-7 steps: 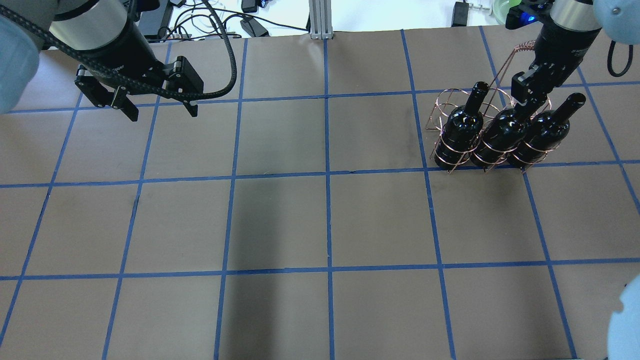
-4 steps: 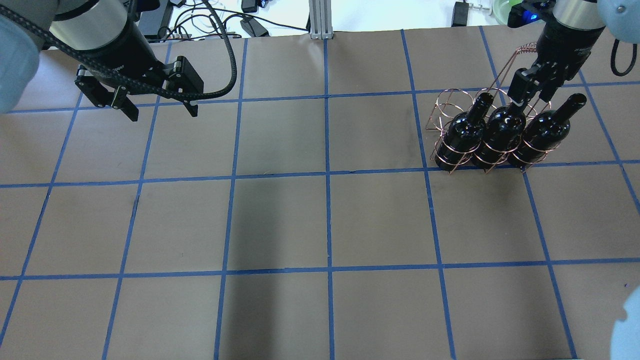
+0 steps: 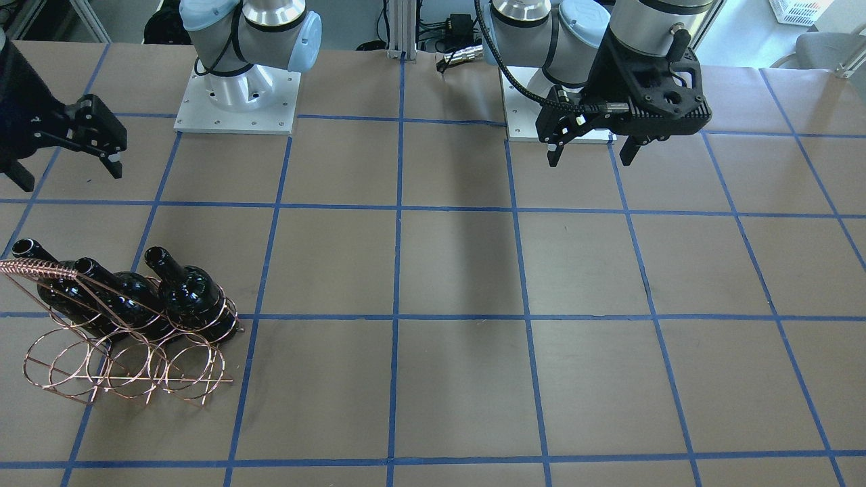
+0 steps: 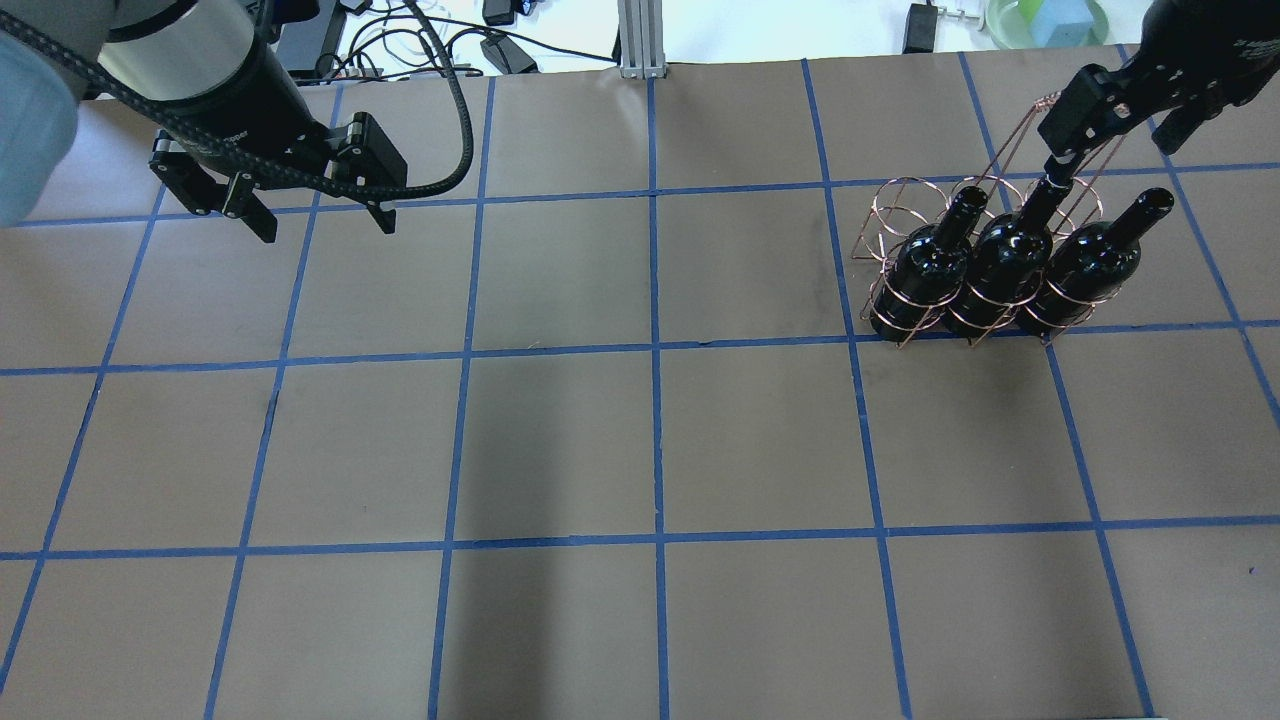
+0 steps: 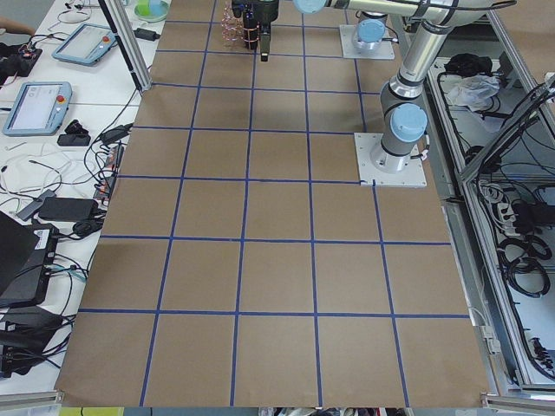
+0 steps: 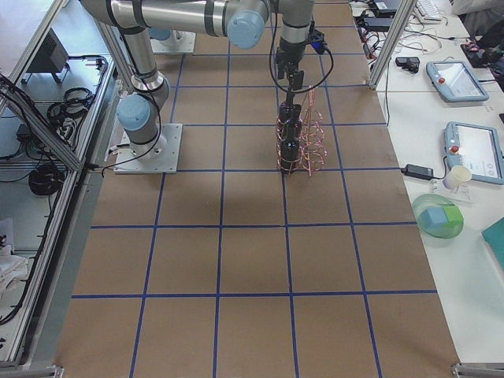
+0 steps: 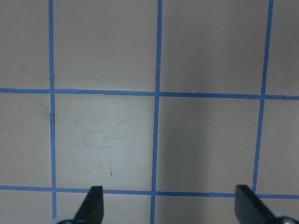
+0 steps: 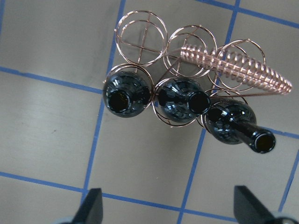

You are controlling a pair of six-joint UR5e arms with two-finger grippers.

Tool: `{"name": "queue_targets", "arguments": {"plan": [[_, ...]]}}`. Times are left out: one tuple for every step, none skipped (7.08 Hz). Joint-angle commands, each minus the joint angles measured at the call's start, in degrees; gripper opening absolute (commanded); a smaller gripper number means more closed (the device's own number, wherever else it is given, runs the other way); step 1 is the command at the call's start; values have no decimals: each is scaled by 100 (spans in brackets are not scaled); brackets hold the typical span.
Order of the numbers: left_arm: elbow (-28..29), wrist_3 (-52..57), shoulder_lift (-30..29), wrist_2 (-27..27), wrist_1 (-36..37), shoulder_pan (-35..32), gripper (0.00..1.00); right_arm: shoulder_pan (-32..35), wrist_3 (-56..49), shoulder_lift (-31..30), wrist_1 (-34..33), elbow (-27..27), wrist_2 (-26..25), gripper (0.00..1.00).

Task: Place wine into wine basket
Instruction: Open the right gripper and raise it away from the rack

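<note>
I count three black bottles [image 4: 925, 270], all seated in one row of hoops of the single basket [image 8: 233, 63]; the middle bottle [image 4: 1005, 262] touches both neighbours. My right gripper [image 8: 170, 207] hangs above them, jaws wide, holding nothing. My left gripper [image 3: 588, 154], well apart, is equally wide and empty. I can't read the wrist lettering.

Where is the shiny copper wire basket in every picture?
Front-facing: copper wire basket, lower left.
Overhead: basket, upper right.
Exterior left: basket, top edge, tiny.
Exterior right: basket, upper middle.
Left wrist: not in it.
Right wrist: basket, top middle.
Shared landmark: three black glass bottles standing in its hoops.
</note>
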Motion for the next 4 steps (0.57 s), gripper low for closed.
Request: {"name": "queue_targets", "arguments": {"plan": [[0,0,0,0,0,0,99,637,1398,-190,25,1,153,100],[0,0,9,0,0,0,99,981,1883,-147,15,10,153,100],[0,0,0,0,0,0,99,1149,2323,-137,7,10,170,100],[0,0,0,0,0,0,99,1290,2362,-137,-11,80,162,100]]}}
